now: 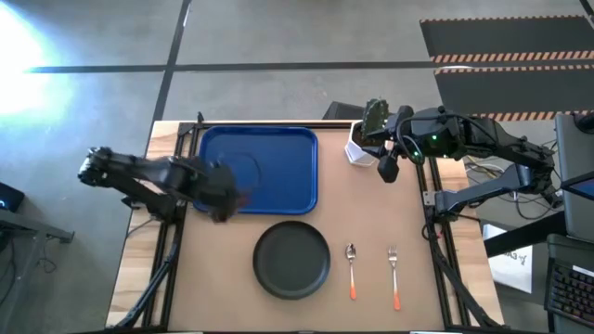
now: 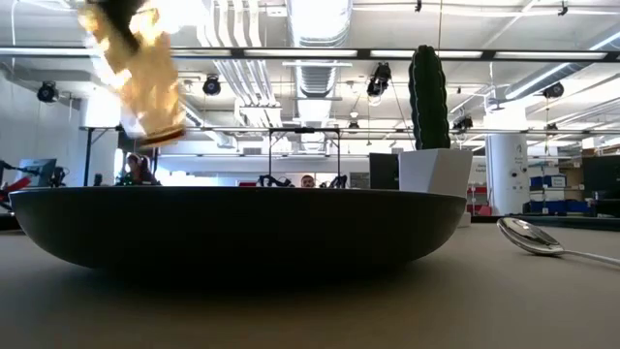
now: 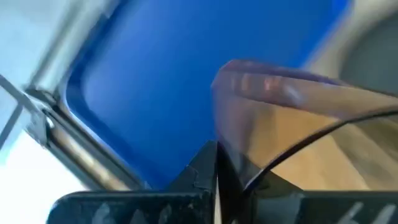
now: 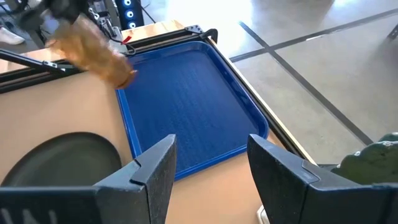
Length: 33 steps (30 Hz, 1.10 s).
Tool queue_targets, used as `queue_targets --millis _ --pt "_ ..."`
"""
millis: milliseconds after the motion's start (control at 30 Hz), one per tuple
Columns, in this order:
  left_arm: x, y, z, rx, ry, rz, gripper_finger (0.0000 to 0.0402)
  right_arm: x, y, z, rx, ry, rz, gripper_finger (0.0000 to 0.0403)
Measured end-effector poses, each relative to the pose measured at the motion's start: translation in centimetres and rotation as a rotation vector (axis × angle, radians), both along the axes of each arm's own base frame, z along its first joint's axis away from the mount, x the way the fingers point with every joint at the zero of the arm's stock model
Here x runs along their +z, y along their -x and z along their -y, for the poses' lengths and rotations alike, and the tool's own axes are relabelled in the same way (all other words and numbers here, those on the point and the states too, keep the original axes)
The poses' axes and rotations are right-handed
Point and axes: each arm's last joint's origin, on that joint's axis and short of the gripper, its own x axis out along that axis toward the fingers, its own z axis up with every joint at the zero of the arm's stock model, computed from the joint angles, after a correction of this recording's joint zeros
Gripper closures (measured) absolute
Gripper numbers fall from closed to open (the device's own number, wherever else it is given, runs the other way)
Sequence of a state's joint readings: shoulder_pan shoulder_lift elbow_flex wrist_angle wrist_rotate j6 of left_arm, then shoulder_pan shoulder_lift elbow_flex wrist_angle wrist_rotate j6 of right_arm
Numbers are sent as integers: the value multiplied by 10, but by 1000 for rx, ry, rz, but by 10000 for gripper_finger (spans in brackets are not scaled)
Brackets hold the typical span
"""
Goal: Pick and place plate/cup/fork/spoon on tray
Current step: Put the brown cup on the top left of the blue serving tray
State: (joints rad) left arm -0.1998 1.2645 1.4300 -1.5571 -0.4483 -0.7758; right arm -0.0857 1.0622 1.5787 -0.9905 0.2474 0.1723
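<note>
My left gripper [image 1: 221,197] is shut on the amber cup [image 1: 243,198] above the near left corner of the blue tray [image 1: 269,148]. The cup also shows in the low view [image 2: 143,78], the left wrist view [image 3: 298,118] and the right wrist view [image 4: 93,43]. The dark plate [image 1: 292,260] rests on the table near the tray's near edge. The spoon [image 1: 352,269] and the fork [image 1: 393,276] lie flat to the plate's right. My right gripper [image 4: 208,180] is open and empty, above the table at the far right, beside the cactus pot. My left gripper holds the cup by its wall at the rim [image 3: 249,182], the wall pinched between the two fingers [image 3: 205,168]. The cup is lifted clear [image 2: 155,116], tilted, with its base pointing away from the gripper over the tray's edge.
A white pot with a green cactus [image 1: 367,137] stands at the table's far right, right next to my right gripper [image 1: 390,169]. Bare table lies between the tray and the pot and along the near edge. Black frame rails run along the table's left and right sides.
</note>
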Motion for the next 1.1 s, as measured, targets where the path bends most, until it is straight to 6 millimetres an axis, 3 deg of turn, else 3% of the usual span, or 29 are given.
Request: queue_targets --millis 200,500,767,1100 --pt "24 31 -37 218 -186 186 401 -2 -4 0 4 -23 0 216" --pt "29 68 -73 434 -214 202 401 -13 -24 0 11 -54 -48 216" --pt "16 48 -107 400 -107 237 401 -13 -40 1 59 -38 -1 216" --pt "-22 47 -176 430 55 6 401 -10 -43 -1 107 -65 43 216"
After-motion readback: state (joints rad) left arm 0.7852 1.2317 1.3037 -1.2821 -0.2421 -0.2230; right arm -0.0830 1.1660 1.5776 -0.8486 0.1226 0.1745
